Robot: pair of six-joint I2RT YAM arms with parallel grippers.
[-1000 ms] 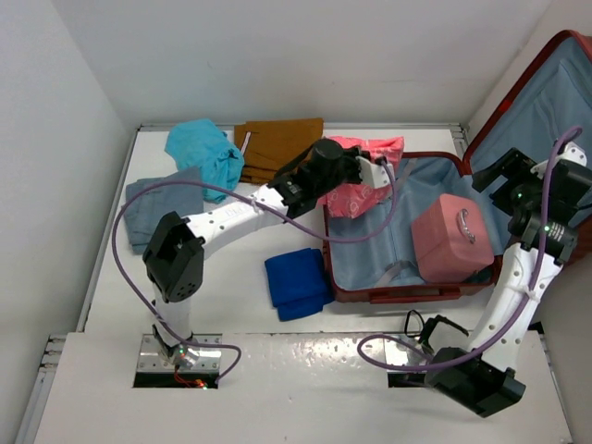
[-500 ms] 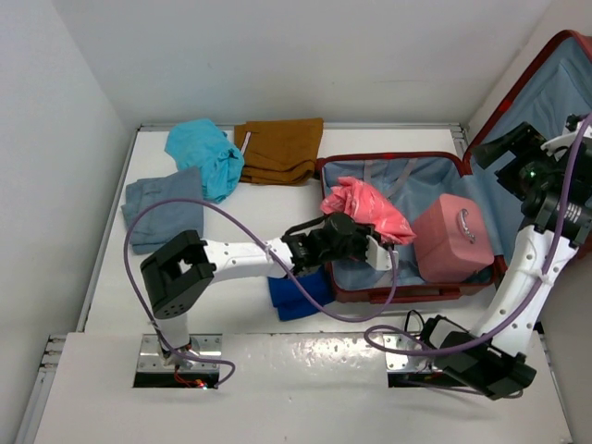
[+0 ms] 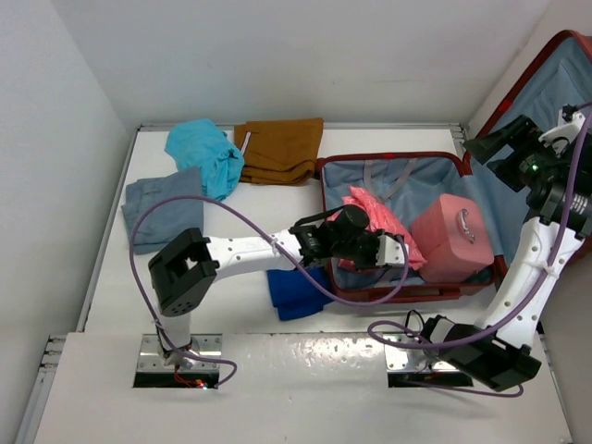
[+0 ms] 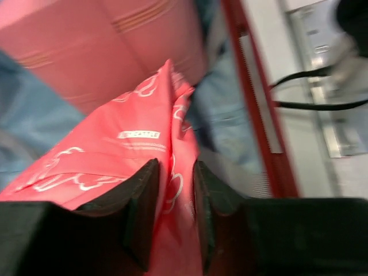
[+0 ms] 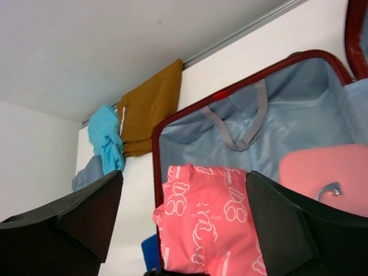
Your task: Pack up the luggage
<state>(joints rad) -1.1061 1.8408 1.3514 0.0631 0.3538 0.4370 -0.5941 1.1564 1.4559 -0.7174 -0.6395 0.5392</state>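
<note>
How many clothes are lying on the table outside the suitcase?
4: turquoise cloth and brown cloth at the far edge, grey-blue cloth at left, dark blue cloth beside the suitcase, partly under the left arm.

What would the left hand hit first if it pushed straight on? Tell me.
Probably the small pink hard case, lying just beyond the pink bear-print cloth the left hand is letting go of, inside the red suitcase; depth is unclear.
</note>
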